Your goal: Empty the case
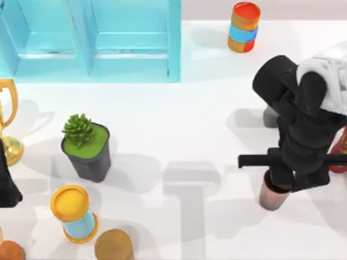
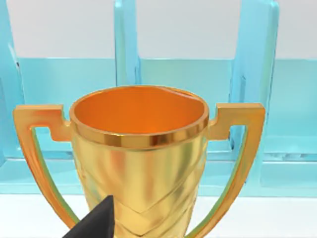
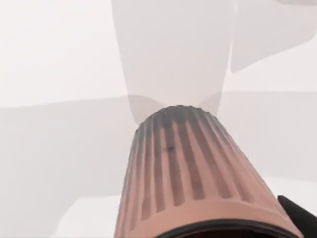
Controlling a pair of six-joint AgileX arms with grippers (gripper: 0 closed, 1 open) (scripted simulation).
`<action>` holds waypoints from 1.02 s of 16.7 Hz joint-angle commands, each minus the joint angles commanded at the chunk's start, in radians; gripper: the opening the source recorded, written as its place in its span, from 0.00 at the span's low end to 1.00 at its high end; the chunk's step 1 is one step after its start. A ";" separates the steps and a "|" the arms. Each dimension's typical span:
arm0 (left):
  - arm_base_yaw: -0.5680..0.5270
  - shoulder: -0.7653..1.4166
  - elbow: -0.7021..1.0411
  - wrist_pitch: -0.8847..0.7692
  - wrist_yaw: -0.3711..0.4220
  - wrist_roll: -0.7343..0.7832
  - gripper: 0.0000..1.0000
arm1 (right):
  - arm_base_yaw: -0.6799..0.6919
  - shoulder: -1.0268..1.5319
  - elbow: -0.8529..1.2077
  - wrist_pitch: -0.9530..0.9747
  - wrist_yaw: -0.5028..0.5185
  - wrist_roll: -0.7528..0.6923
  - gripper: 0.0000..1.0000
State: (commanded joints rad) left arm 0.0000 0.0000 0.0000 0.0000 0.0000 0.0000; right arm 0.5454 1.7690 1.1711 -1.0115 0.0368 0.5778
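The case [image 1: 97, 40] is a large cyan shelving unit at the back left; its open compartments [image 2: 183, 99] look bare where I can see them. A gold trophy [image 2: 138, 148] stands in front of it at the table's far left edge [image 1: 6, 116], and my left gripper [image 1: 5, 184] is just in front of the trophy. At the right, my right gripper [image 1: 279, 181] is shut on the rim of a ribbed pinkish-brown cup [image 1: 272, 196], which fills the right wrist view [image 3: 193, 173] over the white table.
A potted succulent [image 1: 87, 146], a yellow-and-blue can [image 1: 73, 212], a brown cylinder [image 1: 114, 246] and an orange object [image 1: 10, 252] crowd the front left. A red, orange and blue can [image 1: 244, 27] stands at the back right. A red object [image 1: 340, 157] sits beside the right arm.
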 joint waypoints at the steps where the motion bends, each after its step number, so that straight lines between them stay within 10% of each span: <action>1: 0.000 0.000 0.000 0.000 0.000 0.000 1.00 | 0.002 0.008 -0.017 0.027 0.000 0.002 0.00; 6: 0.000 0.000 0.000 0.000 0.000 0.000 1.00 | 0.005 0.018 -0.037 0.056 0.001 0.004 0.00; 17: 0.000 0.000 0.000 0.000 0.000 0.000 1.00 | 0.005 0.018 -0.037 0.056 0.001 0.004 0.83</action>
State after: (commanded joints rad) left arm 0.0000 0.0000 0.0000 0.0000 0.0000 0.0000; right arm 0.5503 1.7866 1.1338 -0.9556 0.0377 0.5817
